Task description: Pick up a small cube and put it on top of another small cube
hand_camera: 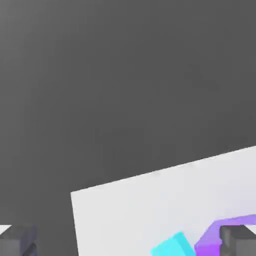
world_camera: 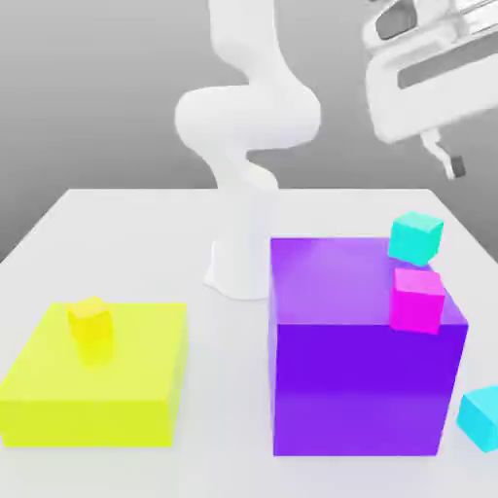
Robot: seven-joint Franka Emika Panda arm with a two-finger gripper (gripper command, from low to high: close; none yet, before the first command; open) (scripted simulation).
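Observation:
One small turquoise cube [world_camera: 415, 237] sits at the far right corner of the big purple block [world_camera: 360, 350]; whether it rests on the block or on the table behind it, I cannot tell. The other small turquoise cube [world_camera: 481, 416] lies on the table at the block's near right side. My gripper [world_camera: 447, 160] hangs high at the exterior view's upper right, well above the far cube and holding nothing. In the hand view my gripper [hand_camera: 127, 242] is open, its dark fingertips [hand_camera: 17, 240] wide apart, with a turquoise cube [hand_camera: 172, 246] and the purple block [hand_camera: 220, 232] far below.
A small magenta cube [world_camera: 418, 300] stands on the purple block's top, near its right edge. A small yellow cube [world_camera: 89, 321] sits on a low yellow block [world_camera: 97, 389] at the exterior view's left. The arm's white base [world_camera: 238, 263] rises behind, on the white table [world_camera: 224, 467].

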